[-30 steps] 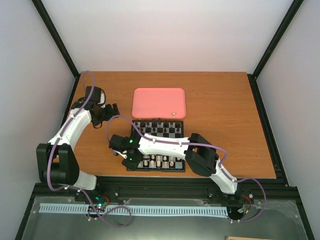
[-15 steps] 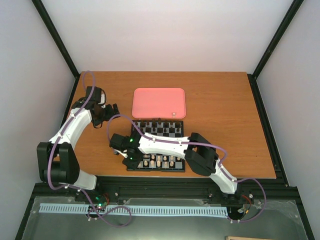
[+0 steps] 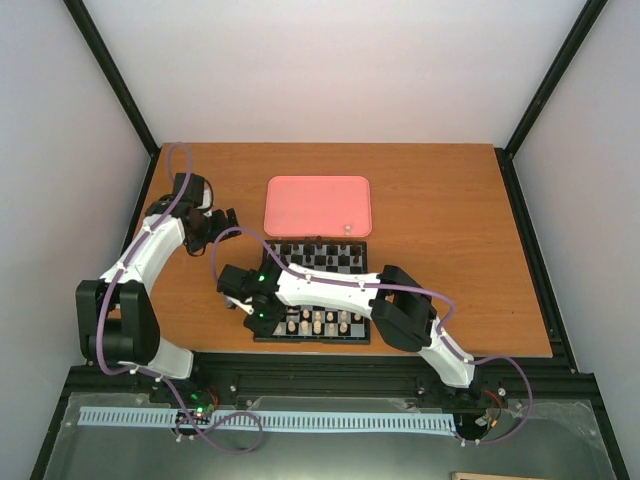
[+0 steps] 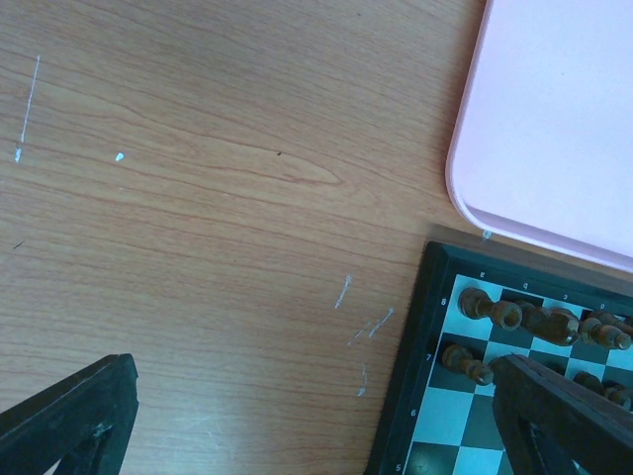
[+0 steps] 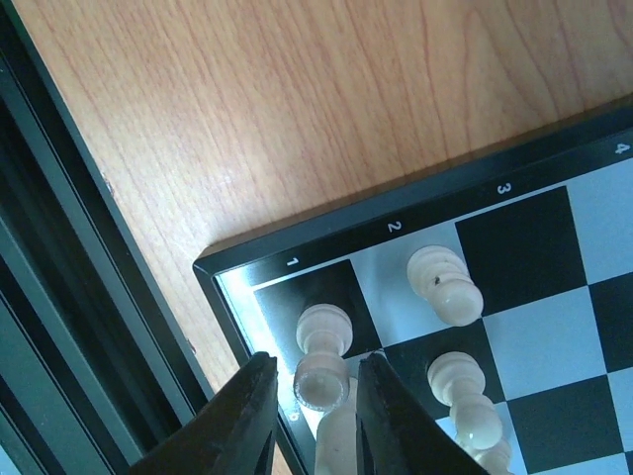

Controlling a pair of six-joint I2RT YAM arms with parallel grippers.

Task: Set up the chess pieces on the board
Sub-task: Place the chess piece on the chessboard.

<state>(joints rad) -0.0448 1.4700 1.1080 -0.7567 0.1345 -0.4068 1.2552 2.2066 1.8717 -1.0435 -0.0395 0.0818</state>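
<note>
Wooden table [image 3: 440, 230], white walls, black frame posts. Pink tray [image 3: 318, 205] lies at far centre, and the board [image 3: 312, 342] sits just nearer, almost against it.

- Cream chess pieces [image 3: 315, 322] stand in the board's near rows, with dark brown pieces [image 3: 318, 258] in the far rows. One small cream piece [image 3: 347, 228] stands on the tray's near edge.
- Right arm reaches left across the board to its near-left corner.
- Right gripper [image 5: 316, 376] straddles an upright corner piece [image 5: 323, 334] on the dark square by the "1". Its jaws are slightly apart, with a thin gap on each side of the piece.
- Two more cream pieces stand on neighbouring squares.
- Left gripper [image 4: 316, 430] hangs over bare wood just left of the board's far-left corner, jaws spread wide, nothing between them.
</note>
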